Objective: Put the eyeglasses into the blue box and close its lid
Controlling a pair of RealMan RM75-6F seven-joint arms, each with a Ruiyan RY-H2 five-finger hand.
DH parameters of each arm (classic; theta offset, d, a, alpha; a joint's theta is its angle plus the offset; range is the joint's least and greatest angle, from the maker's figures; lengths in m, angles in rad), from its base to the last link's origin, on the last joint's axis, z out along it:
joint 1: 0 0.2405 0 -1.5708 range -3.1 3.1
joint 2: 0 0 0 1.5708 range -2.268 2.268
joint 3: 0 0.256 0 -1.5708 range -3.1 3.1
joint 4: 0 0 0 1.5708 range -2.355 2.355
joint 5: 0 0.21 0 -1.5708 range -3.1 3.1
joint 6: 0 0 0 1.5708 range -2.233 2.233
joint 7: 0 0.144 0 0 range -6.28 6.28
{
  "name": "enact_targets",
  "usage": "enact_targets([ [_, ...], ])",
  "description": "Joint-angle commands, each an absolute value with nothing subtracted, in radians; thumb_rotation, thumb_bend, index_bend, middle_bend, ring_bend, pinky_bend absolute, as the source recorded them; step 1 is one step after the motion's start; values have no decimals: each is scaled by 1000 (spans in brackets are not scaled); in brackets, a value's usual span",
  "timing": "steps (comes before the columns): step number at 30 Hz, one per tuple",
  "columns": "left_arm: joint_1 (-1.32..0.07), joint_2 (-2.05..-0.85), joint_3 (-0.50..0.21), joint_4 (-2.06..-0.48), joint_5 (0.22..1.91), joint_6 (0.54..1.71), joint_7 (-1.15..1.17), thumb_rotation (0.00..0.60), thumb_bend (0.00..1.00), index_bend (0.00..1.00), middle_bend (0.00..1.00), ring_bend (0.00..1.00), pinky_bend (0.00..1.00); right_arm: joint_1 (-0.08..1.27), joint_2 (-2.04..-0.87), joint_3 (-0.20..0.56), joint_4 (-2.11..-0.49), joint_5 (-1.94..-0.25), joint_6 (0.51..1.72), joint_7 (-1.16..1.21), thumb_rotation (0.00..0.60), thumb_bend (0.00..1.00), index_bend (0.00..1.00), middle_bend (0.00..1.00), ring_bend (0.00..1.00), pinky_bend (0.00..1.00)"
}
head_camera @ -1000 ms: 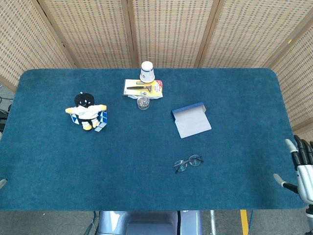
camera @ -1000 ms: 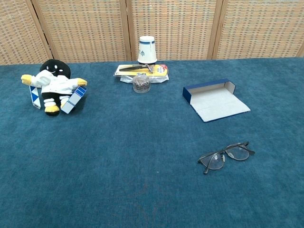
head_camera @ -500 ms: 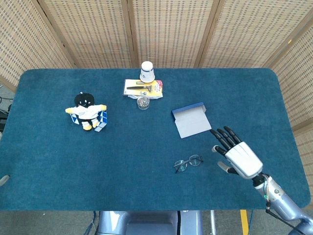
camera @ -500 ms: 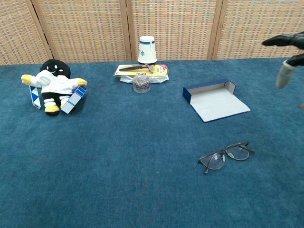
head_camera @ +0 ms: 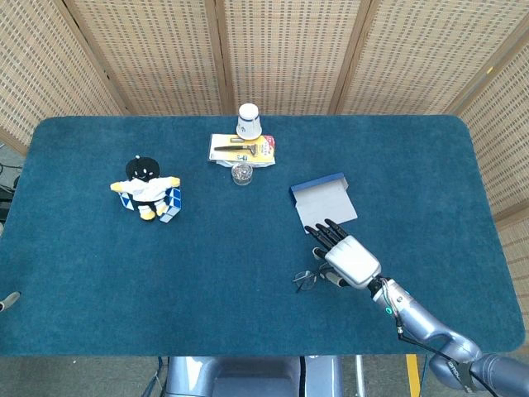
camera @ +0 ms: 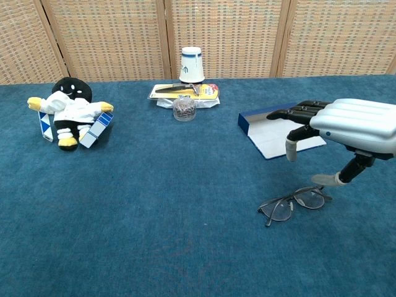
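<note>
1. Right hand (head_camera: 349, 258) has swung in from the worktop's right edge over the last second and is now coming down above the eyeglasses (camera: 294, 204). In the head view it covers their right half; a second ago it was barely in frame.
2. Hand state: fingers (camera: 298, 112) spread and extended, pointing toward the blue box (head_camera: 323, 203), thumb hanging down. It holds nothing. In the chest view there is clear air between palm and frames, so no contact yet.
3. Eyeglasses haven't moved: flat on the blue worktop (head_camera: 99, 281), just in front of the blue box, on the robot's side of it.
4. Blue box unchanged: open, lid folded flat toward the eyeglasses, tray empty.
5. Left hand (head_camera: 7, 301): only a sliver at the worktop's left edge, well apart from the blue box. Can't tell whether its fingers are spread or curled.
6. Read: the reach is still under way, the hand lowering and starting to close. Next move probably calls for pinching the frame; thin wire lying flat on carpet-like cloth looks easy to fumble.
7. Plush toy (head_camera: 145, 187), paper cup (head_camera: 249, 121) and small jar (head_camera: 241, 174) sit to the left of the blue box, clear of the likely path.
</note>
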State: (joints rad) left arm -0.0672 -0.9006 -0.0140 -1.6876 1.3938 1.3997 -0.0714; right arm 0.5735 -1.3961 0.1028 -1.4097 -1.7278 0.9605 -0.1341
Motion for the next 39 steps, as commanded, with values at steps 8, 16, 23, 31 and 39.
enact_targets([
  [8,-78,-903,-20,-1693,1375,1375,-55,600,0,0,0,0,0,606,-1459,76,-1362,-1675,906,-168,600,363,398,0,0,0],
  [16,-81,-902,-21,-1695,1373,1368,-52,600,0,0,0,0,0,611,-1489,50,-1342,-1669,918,-167,600,364,402,0,0,0],
  [23,-79,-900,-21,-1694,1376,1368,-58,600,0,0,0,0,0,616,-1527,28,-1303,-1669,921,-173,600,405,419,0,0,0],
  [31,-79,-897,-22,-1693,1378,1367,-68,600,0,0,0,0,0,623,-1563,15,-1255,-1663,933,-159,600,425,434,9,0,0],
  [39,-81,-895,-21,-1692,1380,1359,-73,600,0,0,0,0,0,632,-1585,8,-1223,-1655,938,-155,600,456,506,29,0,0],
])
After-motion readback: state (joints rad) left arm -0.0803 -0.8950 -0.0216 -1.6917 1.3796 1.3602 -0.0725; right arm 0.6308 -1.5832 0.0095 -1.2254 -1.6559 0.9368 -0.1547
